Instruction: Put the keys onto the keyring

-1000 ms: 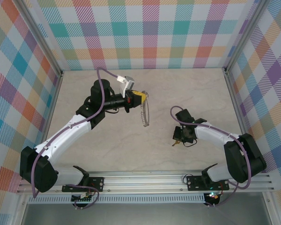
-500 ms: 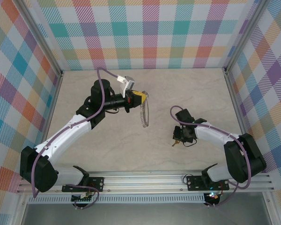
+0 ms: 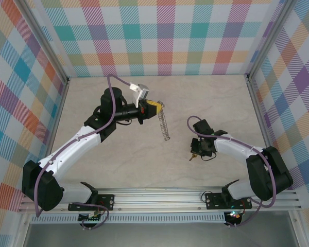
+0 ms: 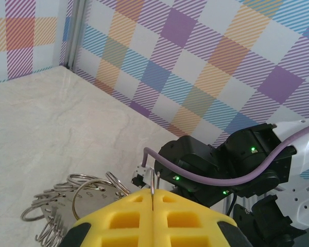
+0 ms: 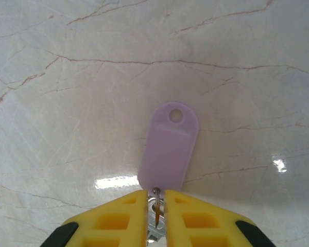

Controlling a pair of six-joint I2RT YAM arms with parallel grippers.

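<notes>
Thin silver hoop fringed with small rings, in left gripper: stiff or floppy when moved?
The thin silver metal hoop is probably stiff, being wire. Pinched at one spot by the left gripper, it may pivot or swing. Its small silvery rings look loose, likely sliding.

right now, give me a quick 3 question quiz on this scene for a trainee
1. True or false: the left gripper is shut on the keyring.
2. The key between the right gripper's fingers has a tag of which colour? A green, B lilac, C red.
3. Fill in: in the top view, keyring and key are ___ (touching or apart).
Key: 1 true; 2 B; 3 apart.
</notes>
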